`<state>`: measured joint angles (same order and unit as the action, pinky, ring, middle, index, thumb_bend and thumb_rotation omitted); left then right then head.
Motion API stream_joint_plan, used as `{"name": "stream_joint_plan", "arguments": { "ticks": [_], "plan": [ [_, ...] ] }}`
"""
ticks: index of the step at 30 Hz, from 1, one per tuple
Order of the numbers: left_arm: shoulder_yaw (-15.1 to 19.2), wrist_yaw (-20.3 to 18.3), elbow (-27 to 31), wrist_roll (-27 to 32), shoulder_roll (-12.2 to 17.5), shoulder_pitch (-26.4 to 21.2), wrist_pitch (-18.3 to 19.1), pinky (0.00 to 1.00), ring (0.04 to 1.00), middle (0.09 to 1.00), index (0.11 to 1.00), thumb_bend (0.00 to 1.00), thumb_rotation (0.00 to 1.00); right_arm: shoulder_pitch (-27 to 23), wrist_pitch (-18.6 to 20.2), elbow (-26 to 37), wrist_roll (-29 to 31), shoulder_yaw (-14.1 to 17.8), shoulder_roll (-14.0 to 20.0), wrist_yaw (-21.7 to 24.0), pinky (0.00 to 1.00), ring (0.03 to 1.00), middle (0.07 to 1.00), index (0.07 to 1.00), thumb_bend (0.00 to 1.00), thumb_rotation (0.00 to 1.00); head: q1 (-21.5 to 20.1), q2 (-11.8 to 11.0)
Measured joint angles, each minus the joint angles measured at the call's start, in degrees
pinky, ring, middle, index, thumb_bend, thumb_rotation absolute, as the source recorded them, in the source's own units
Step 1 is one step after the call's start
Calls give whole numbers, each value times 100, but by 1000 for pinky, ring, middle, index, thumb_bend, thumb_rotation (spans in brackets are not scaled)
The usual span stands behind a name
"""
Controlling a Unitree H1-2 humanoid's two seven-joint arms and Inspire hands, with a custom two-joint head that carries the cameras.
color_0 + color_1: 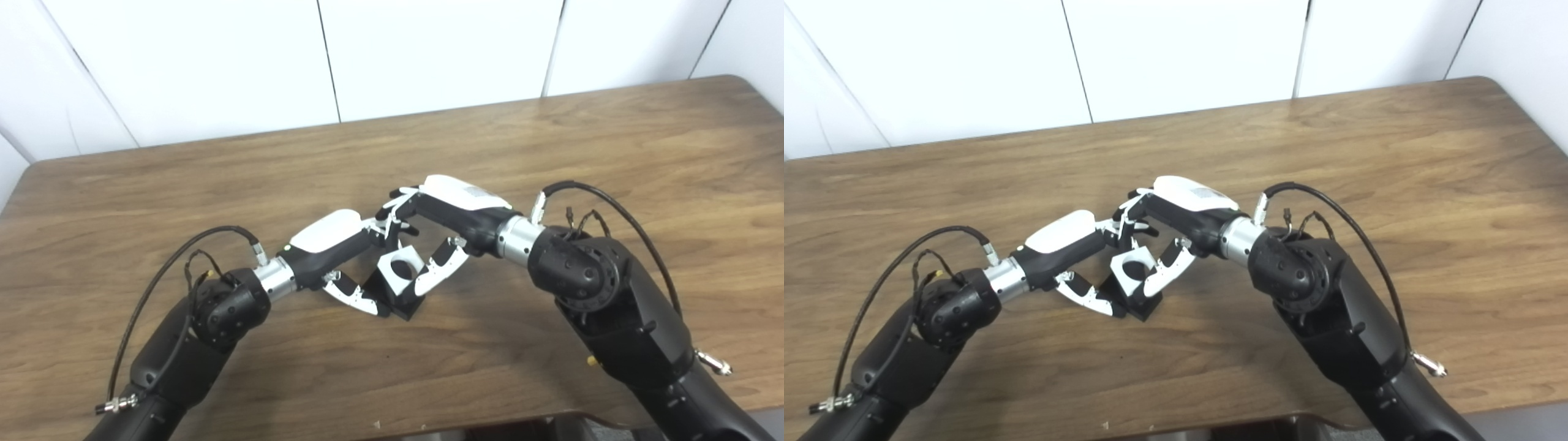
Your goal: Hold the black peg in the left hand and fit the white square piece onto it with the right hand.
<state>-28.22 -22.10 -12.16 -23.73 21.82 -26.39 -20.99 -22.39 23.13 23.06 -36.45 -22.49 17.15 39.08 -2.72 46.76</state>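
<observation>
One brown wood-grain counter [551, 141] carries the work, with white wall panels behind it. On it are one white square piece with a round hole [399, 269] and one black peg block [401, 303], the latter mostly hidden. Two robot hands are present.

The white square piece sits tilted near the middle of the counter, its round hole facing up and toward the camera. The black peg block lies directly beneath and in front of the white piece, touching it; its dark body shows only at the lower edge. Whether the peg has entered the hole cannot be told.

The left hand [334, 245] lies just left of the white piece. Its thumb [355, 297] reaches under toward the black block and touches its left side, while its fingers [380, 228] curl in above the white piece. It appears closed on the black block, though the contact is partly hidden.

The right hand [453, 214] lies just right of the white piece. Its thumb [438, 269] sits near the right edge of the white piece, and its fingers [398, 205] bend over the top, the hand part open. The fingertips of both hands meet above the white piece.
</observation>
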Motion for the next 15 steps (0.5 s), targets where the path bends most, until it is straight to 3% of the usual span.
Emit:
{"name": "stream_joint_plan", "arguments": {
  "ticks": [15],
  "plan": [
    [1,-32,35,0,0,-1,77,851,931,899,493,519,80,5,-95,-162,78,5,28,-116,1000,955,835,480,519,142,44,26]
  ]
}}
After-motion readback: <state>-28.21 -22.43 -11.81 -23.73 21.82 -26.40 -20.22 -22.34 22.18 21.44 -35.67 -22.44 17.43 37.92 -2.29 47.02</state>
